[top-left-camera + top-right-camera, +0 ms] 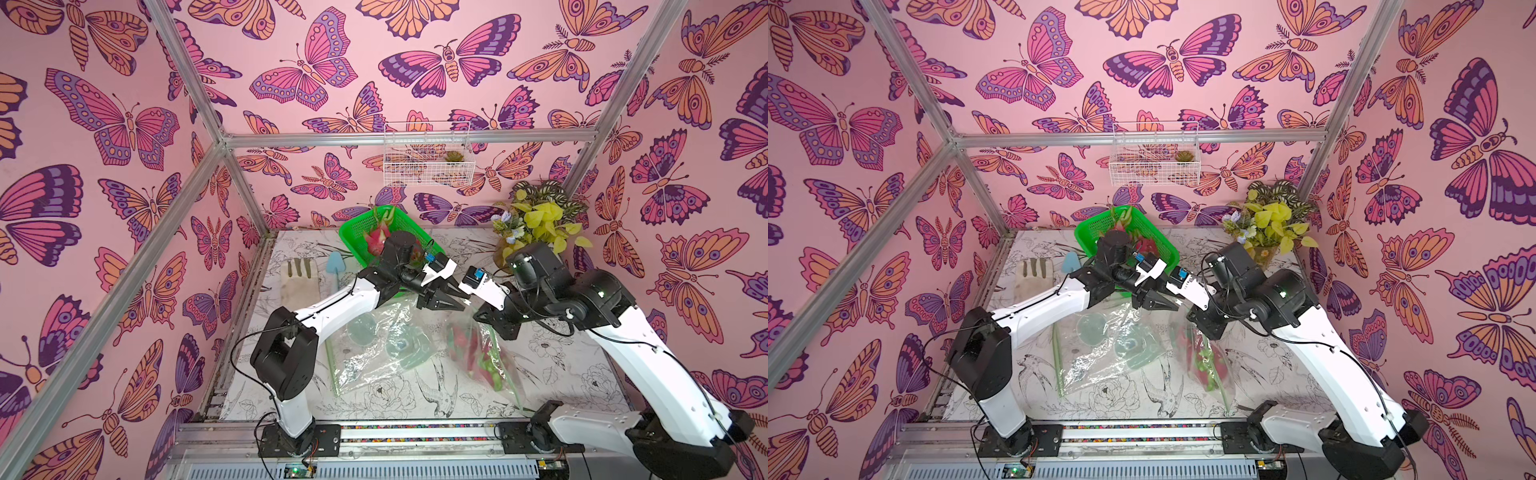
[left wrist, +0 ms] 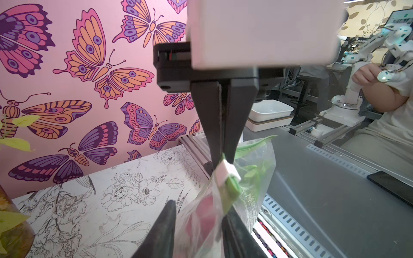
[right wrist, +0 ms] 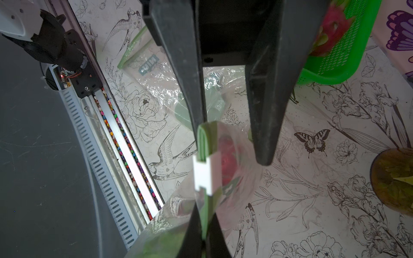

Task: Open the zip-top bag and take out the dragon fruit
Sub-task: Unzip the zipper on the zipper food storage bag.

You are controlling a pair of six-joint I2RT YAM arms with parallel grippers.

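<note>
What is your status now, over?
Right hand shut on green zip strip of the bag. Left hand open around bag top, near white slider. Dragon fruit inside. Nothing in the way.

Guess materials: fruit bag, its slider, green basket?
The bag: thin clear plastic film, glossy; it crinkles, glares, and the fruit shows through. The slider: hard white plastic, matte, probably moulded. The green basket: stiff plastic, likely moulded; perforated walls, slight sheen.

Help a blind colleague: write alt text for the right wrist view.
The right gripper is shut on the green zip strip of the clear bag beside its white slider. The open left gripper straddles the strip's end; a dragon fruit shows inside.
</note>
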